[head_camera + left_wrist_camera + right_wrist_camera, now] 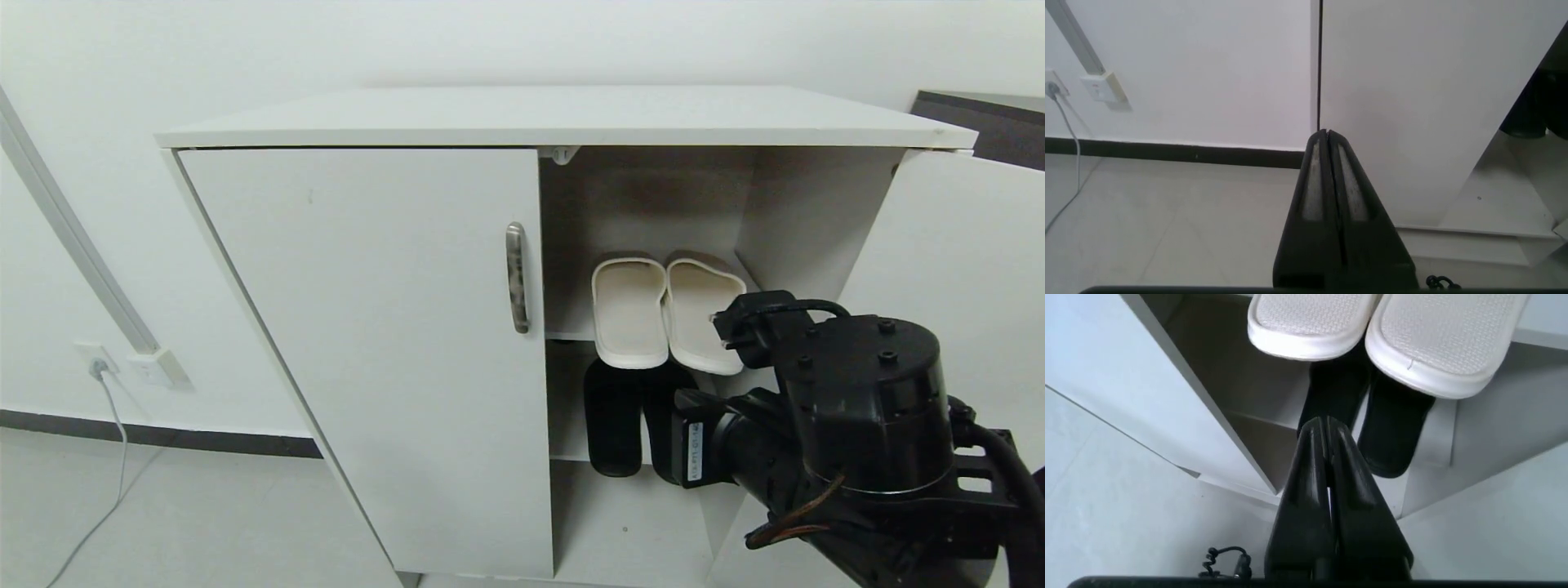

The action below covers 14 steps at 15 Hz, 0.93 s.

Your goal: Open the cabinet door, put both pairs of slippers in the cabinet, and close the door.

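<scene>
Left claw (1323, 137) was closed, fingers pressed flat together, low over the floor (1167, 220) and aimed at the left front edge of the cabinet (563, 114). Open floor ran left to the wall. Right claw (1328, 425) was closed too, gripping nothing, pointed at the black slippers (1392, 433) from just outside the open half; contact couldn't be told. Label (694, 451) on the right arm (865, 408): print too small to read. Left door (367, 343) was shut, metal handle (516, 278) at its inner edge. Right door (955, 269) stood swung wide to the right. 2 pairs inside: black pair on the middle shelf, white slippers (665, 310) on the shelf above, heels of both overhanging the shelf fronts. Bottom compartment (629, 523) sat below them. Wall socket (96, 359) with cable (118, 441) was far left.
</scene>
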Available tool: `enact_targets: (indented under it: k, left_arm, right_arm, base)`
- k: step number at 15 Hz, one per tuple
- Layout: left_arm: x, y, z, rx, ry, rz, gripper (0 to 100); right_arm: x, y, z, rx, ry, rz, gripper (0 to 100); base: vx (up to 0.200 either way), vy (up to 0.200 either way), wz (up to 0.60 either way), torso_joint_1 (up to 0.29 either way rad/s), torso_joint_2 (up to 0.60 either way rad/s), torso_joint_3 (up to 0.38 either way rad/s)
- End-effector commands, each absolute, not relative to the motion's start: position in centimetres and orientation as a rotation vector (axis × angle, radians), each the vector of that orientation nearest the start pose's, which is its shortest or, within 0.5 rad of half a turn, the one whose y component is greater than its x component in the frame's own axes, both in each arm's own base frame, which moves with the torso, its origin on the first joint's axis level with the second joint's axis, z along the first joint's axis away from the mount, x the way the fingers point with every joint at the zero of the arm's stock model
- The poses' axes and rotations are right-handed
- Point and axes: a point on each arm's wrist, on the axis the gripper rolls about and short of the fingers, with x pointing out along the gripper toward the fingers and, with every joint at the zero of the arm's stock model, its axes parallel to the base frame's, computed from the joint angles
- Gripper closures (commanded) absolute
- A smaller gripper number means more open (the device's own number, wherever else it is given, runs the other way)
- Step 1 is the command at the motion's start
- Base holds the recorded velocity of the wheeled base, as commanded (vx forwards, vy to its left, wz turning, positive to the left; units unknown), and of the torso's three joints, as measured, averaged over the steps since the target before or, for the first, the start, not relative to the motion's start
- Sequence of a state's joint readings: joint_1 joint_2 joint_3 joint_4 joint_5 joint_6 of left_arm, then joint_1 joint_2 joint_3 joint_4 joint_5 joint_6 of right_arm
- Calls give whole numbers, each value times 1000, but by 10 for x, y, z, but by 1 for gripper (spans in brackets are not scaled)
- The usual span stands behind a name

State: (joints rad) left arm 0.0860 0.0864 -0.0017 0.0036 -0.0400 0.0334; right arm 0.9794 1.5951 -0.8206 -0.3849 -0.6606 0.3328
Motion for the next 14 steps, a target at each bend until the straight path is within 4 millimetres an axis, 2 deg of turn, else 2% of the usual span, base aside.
enact_targets:
  k: [1, 9, 14]
  left_arm:
    - [-16, -2, 77, 28, 90, 44, 100]
    - [-16, -2, 77, 28, 90, 44, 100]
    - [-16, -2, 77, 28, 90, 44, 100]
  right_arm:
    - [164, 219, 189, 22, 310, 268, 100]
    - [169, 217, 174, -24, 299, 267, 100]
    - [169, 217, 172, -26, 299, 268, 100]
  base:
    - [-200, 0, 0, 7, 2, 2]
    - [-200, 0, 0, 1, 2, 5]
    - [-200, 0, 0, 1, 3, 2]
